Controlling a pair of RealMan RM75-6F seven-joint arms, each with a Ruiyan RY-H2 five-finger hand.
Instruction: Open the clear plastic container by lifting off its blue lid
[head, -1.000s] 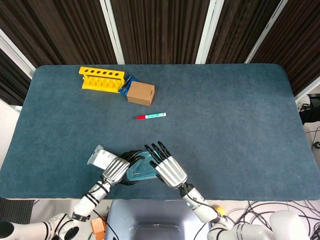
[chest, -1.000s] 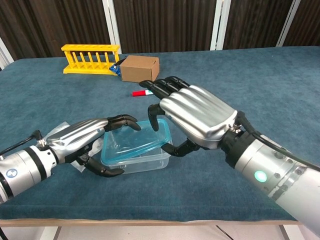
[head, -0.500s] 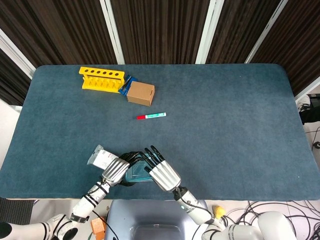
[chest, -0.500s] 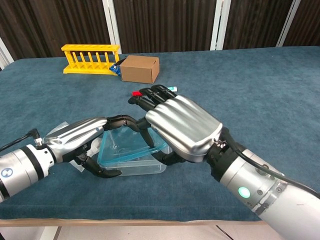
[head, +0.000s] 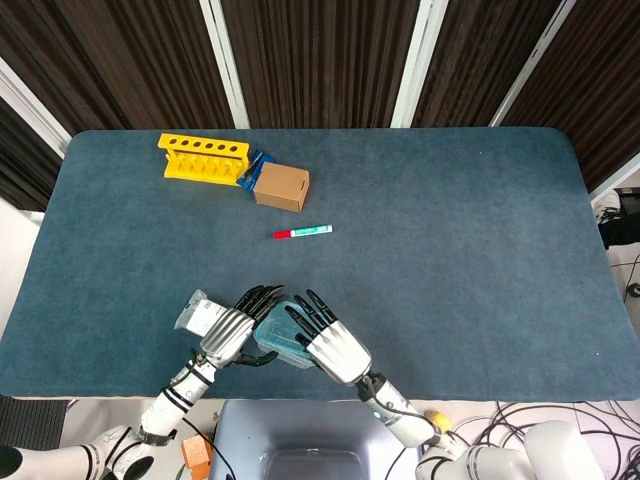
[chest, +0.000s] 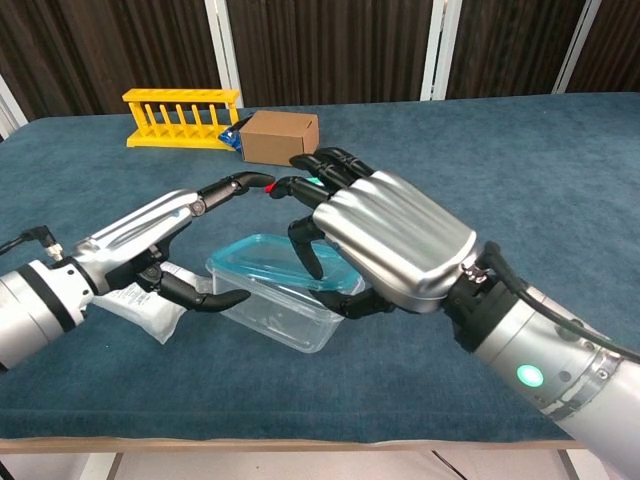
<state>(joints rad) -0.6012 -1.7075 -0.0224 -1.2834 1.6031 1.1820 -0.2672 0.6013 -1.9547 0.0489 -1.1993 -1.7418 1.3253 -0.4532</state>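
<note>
Near the table's front edge, the clear plastic container (chest: 275, 310) now tilts, lifted; right hand (chest: 385, 240) grasps it, left hand (chest: 160, 235) has released; blue lid (chest: 285, 262) sits ajar.

The container (chest: 275, 300) now sits tilted, seemingly lifted off the table (chest: 560, 180), as the left hand (chest: 170, 245) opens and rises beside the right hand (chest: 385, 245).

lid (chest: 280, 262) blue | rack (head: 204, 159) yellow | box (head: 281, 187) brown | table (head: 450, 250) blue-grey
</note>
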